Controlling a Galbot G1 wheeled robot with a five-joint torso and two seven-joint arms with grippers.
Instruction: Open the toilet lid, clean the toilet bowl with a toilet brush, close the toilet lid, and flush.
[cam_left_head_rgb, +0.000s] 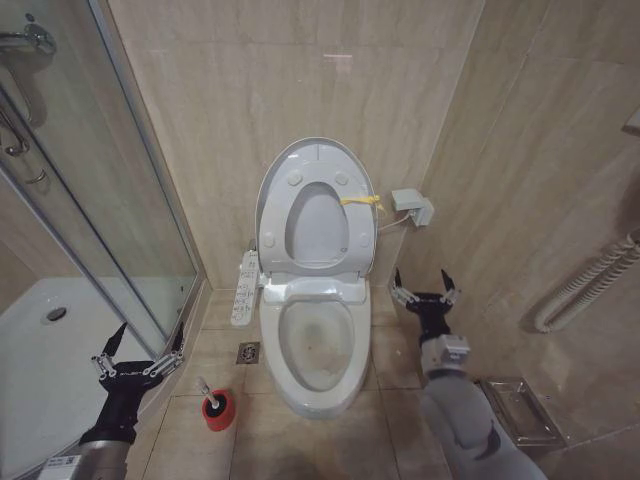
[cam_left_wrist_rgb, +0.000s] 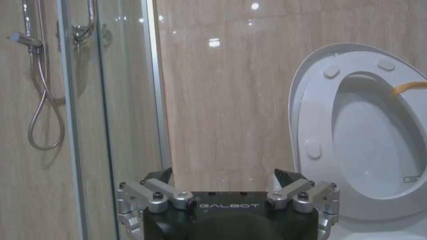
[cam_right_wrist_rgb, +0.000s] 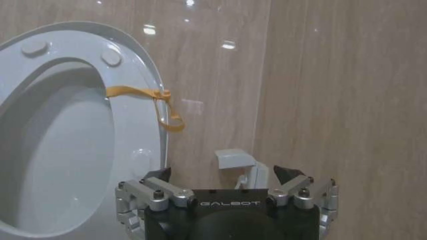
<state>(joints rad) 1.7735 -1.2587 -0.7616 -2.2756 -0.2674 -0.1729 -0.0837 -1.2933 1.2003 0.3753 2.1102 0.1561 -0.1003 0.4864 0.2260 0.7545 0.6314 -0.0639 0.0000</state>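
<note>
Toilet lid (cam_left_head_rgb: 300, 170) already upright against wall, toilet bowl (cam_left_head_rgb: 316, 345) exposed. Toilet brush (cam_left_head_rgb: 207, 392) upright in red holder (cam_left_head_rgb: 217, 411) on floor, just right of left gripper (cam_left_head_rgb: 139, 352); handle leans slightly left. Left gripper nearer, jaws wide, empty. Right gripper (cam_left_head_rgb: 425, 285) beside bowl, jaws wide, empty.

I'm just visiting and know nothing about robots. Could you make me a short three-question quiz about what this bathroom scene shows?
1. True or false: the toilet lid is raised.
2. Where is the toilet brush? A) in the left claw B) in its red holder on the floor C) inside the toilet bowl
3. Fill in: both claws, the right claw included, are open and hold ____.

Key: 1 true; 2 B; 3 nothing.
</note>
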